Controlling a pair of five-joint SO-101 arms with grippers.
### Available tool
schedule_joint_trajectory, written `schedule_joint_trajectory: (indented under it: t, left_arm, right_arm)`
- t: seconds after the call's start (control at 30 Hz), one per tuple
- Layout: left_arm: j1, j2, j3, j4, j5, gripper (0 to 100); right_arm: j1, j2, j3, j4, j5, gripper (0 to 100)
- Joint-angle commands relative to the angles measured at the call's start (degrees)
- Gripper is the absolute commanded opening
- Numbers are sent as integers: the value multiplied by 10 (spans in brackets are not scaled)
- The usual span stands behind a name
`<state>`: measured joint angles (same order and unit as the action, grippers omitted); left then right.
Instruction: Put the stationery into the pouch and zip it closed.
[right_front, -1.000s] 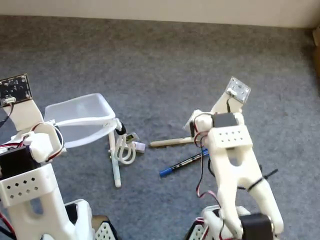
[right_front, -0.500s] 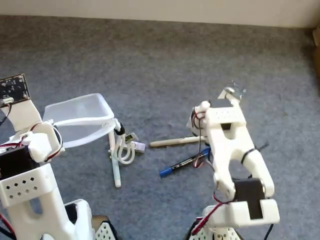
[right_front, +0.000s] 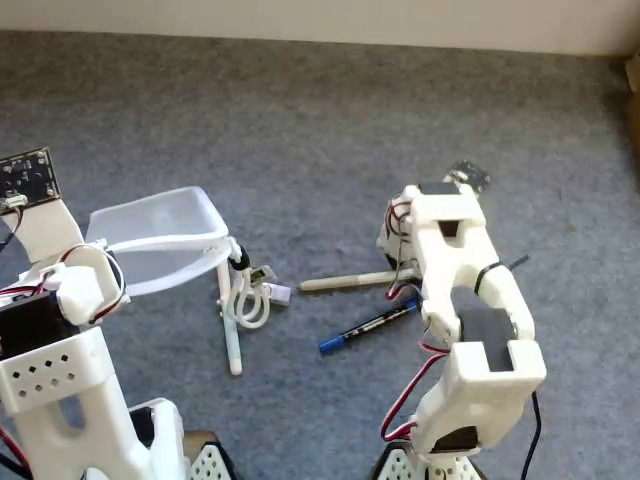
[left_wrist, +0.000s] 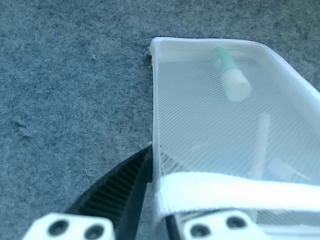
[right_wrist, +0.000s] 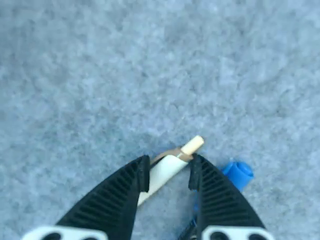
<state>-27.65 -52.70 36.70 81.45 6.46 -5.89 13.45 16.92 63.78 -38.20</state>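
Grey carpet (right_front: 300, 120) covers the whole work surface, and two white arms stand at its near edge. There is one pouch (right_front: 160, 240), clear and ribbed with a white band along its mouth. The left gripper (left_wrist: 152, 165) is clamped on its rim and holds it open. Through the pouch wall two things show inside: a green-and-white capped tube (left_wrist: 231, 77) and a thin white stick (left_wrist: 260, 145). Four loose things lie on the carpet to the right of the pouch. A white rod (right_front: 232, 340) and a white loop (right_front: 250, 303) lie just beside its right end. A beige pen (right_front: 345, 283) and a blue marker (right_front: 368, 327) lie farther out. The right gripper (right_wrist: 170, 160) is down at the far end of the beige pen from the pouch. Its black jaws are parted, one on each side of the pen. The marker's blue cap (right_wrist: 237, 175) sits just beside one jaw.
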Motion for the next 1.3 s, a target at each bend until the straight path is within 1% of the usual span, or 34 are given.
schedule_joint_trajectory:
  t: [0.0,0.43,0.5,0.6,0.63,0.83,1.03,1.27]
  left_arm:
    - [-7,0,5,-14,2,8]
    - [-7,0,9,-18,2,8]
    - [-7,0,9,-18,2,8]
    - [-7,0,9,-17,2,8]
    - [-7,0,9,-17,2,8]
    - [-7,0,9,-15,2,8]
    - [-7,0,9,-14,4,7]
    - [-5,0,10,-15,4,7]
  right_arm:
    - [7,8,-48,5,-8,135]
    - [7,40,-65,6,-8,130]
    - [7,40,-66,6,-8,92]
    - [7,39,-66,7,-4,0]
    - [7,39,-66,7,-4,6]
    - [7,37,-78,44,-4,14]
    - [7,38,-143,137,-4,12]
    - [6,38,-199,215,-2,4]
